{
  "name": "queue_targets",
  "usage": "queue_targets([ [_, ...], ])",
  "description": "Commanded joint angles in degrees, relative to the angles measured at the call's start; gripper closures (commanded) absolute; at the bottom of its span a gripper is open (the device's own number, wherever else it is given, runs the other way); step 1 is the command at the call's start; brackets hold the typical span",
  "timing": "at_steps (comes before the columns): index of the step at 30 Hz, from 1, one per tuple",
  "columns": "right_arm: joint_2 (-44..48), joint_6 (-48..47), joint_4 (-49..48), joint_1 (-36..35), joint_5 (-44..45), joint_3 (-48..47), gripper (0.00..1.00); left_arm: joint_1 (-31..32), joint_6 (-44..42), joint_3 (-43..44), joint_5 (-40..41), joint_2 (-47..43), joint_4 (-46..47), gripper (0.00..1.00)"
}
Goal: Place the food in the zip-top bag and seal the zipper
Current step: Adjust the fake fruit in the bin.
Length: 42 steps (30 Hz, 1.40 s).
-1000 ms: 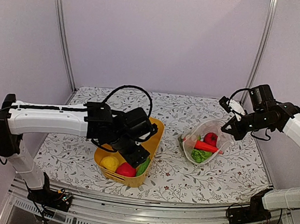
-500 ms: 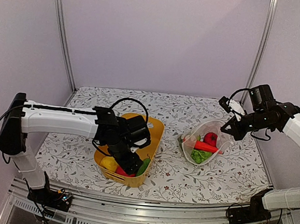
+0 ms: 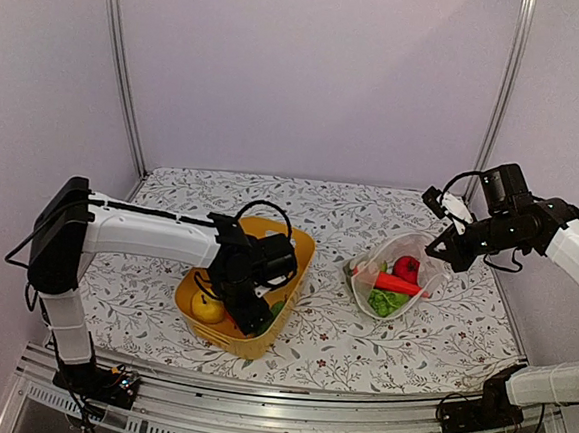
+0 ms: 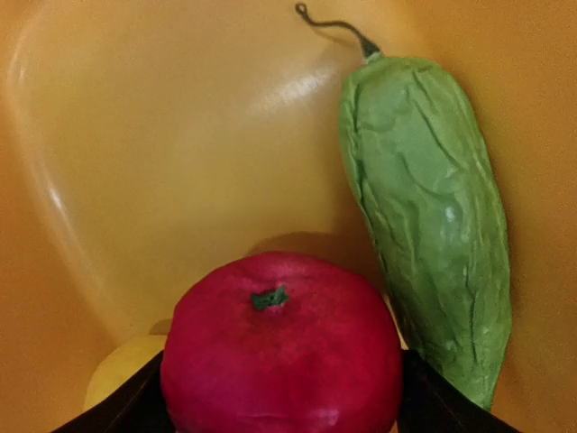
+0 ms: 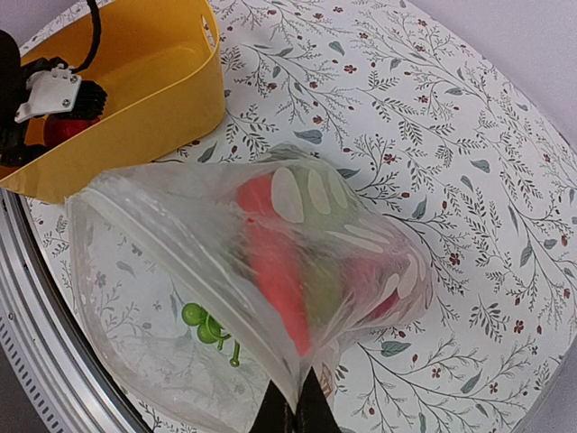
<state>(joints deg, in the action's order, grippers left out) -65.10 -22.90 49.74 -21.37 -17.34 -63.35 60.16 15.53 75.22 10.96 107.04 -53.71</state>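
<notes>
My left gripper is down inside the yellow basket, open, with its jaws on either side of a red round fruit. A green pepper lies just right of that fruit, and a yellow fruit sits to its left. My right gripper is shut on the edge of the zip-top bag and holds that edge lifted with the bag's mouth open. The bag holds a red chili, a red fruit, leafy greens and green grapes. The zipper is not distinct.
The basket stands left of centre on the floral tablecloth, and the bag rests right of centre. Metal frame posts rise at the back corners. The table's near edge is a metal rail.
My left arm has swung toward the near end of the basket and lowered its gripper onto the red fruit. The right gripper and the bag have not moved.
</notes>
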Motion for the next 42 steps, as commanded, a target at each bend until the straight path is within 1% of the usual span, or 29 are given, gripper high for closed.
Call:
queue_targets([
  [1, 0.9, 0.2, 0.2, 0.0, -1.0, 0.6, 1.0, -2.4, -2.2, 3.5, 6.0, 0.5, 2.9, 0.2],
  [6, 1.1, 0.2, 0.2, 0.1, -0.8, 0.7, 1.0, -3.6, -2.5, 6.4, 11.3, 0.2, 6.8, 0.2],
  [10, 1.2, 0.1, 0.2, 0.1, -0.8, 1.0, 1.0, -3.9, -2.9, 7.4, 8.7, -0.4, 7.1, 0.18],
  [14, 1.4, 0.2, -0.3, 0.1, -0.8, 1.6, 1.0, -3.9, -1.8, 6.5, 5.6, -2.5, 7.9, 0.16],
  [15, 1.3, 0.2, -0.4, 0.1, -0.9, 1.6, 1.0, -3.8, -1.3, 6.1, 5.2, -3.3, 8.2, 0.15],
  [17, 1.2, 0.1, -0.5, 0.1, -1.0, 1.6, 1.0, -3.8, -0.9, 4.6, 3.9, -5.0, 9.8, 0.01],
  [18, 1.1, 0.1, -0.5, 0.1, -1.0, 1.6, 1.0, -3.8, -0.6, 3.8, 3.5, -5.9, 10.6, 0.0],
  [23, 0.7, 0.1, -0.5, 0.0, -1.3, 1.3, 1.0, -4.3, 1.4, 1.9, 4.4, -6.7, 12.0, 0.0],
  [28, 0.3, 0.2, -0.4, 0.1, -1.2, 1.3, 1.0, -5.5, 1.8, 2.0, 2.9, -4.7, 16.9, 0.0],
  [33, 0.5, 0.1, -0.2, 0.2, -1.0, 1.2, 1.0, -8.5, 1.7, 3.8, -1.4, -1.3, 19.5, 0.05],
  [37, 0.7, 0.1, -0.1, 0.1, -0.8, 1.6, 1.0, -9.9, 3.0, 4.3, -8.0, 0.9, 21.4, 0.1],
  [42, 0.6, 0.1, -0.1, 0.2, -1.2, 1.3, 1.0, -9.9, 5.5, 4.2, -8.8, 1.7, 20.3, 0.1],
])
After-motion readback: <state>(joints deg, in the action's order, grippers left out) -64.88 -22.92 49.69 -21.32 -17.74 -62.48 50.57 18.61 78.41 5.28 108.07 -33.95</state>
